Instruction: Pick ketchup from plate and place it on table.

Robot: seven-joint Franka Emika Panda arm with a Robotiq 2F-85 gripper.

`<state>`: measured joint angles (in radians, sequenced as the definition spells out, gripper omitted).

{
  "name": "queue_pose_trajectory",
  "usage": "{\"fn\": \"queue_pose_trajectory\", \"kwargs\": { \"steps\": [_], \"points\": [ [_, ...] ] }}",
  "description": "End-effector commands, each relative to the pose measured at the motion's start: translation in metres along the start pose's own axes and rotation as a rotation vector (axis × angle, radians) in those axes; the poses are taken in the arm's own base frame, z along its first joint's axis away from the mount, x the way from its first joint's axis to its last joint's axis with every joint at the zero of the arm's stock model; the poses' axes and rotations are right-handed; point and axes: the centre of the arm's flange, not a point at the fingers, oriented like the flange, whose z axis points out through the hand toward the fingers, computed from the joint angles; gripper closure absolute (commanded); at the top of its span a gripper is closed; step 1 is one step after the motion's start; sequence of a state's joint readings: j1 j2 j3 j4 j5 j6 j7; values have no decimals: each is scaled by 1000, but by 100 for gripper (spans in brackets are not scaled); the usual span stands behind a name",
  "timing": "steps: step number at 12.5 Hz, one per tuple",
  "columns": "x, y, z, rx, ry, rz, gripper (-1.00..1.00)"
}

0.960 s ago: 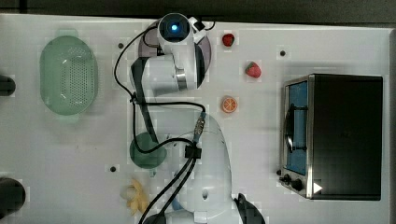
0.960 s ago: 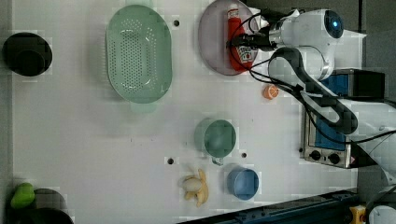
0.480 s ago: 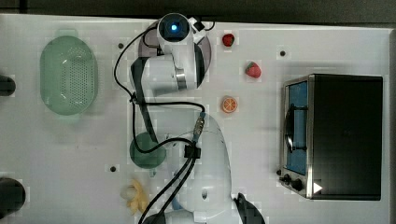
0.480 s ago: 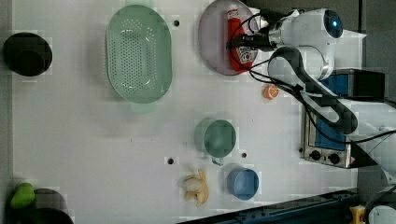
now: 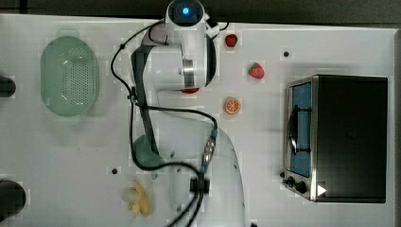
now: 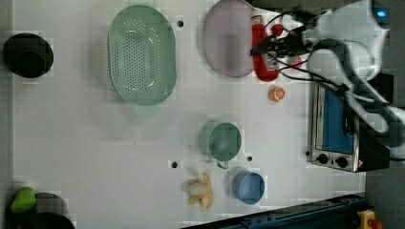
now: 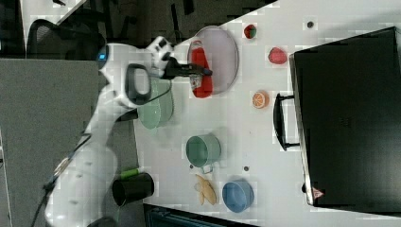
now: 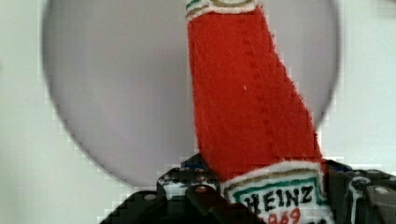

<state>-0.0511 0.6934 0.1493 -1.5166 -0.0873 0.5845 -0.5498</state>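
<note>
While the ketchup bottle (image 6: pixel 261 52) hangs over the mauve plate's (image 6: pixel 224 40) rim, at its three o'clock edge in the left view, the gripper (image 6: pixel 270 49) is clamped partway closed around its labelled end. In the wrist view the red plush bottle (image 8: pixel 247 98) juts from the fingers (image 8: pixel 196 186) above the plate (image 8: pixel 116 88). On the white table (image 6: pixel 95 143), an orange slice (image 6: pixel 277 93) sits at the bottle's five o'clock.

Bright, even light, soft faint shadows; blocky compression throughout, wrist view blurred.
</note>
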Motion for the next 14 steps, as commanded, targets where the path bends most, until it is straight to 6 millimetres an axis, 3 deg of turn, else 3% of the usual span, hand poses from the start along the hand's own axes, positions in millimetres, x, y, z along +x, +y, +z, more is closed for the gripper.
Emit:
{"fn": "queue_pose_trajectory", "kwargs": {
  "steps": [1, 4, 7, 10, 14],
  "points": [
    [2, 27, -150, 43, 186, 25, -18],
    [-39, 54, -179, 14, 155, 57, -18],
    [-90, 77, -178, -15, 115, 86, -18],
    [-138, 94, -160, -41, 57, 112, -18],
    [-170, 109, -114, -42, 50, 136, -18]
  ]
}}
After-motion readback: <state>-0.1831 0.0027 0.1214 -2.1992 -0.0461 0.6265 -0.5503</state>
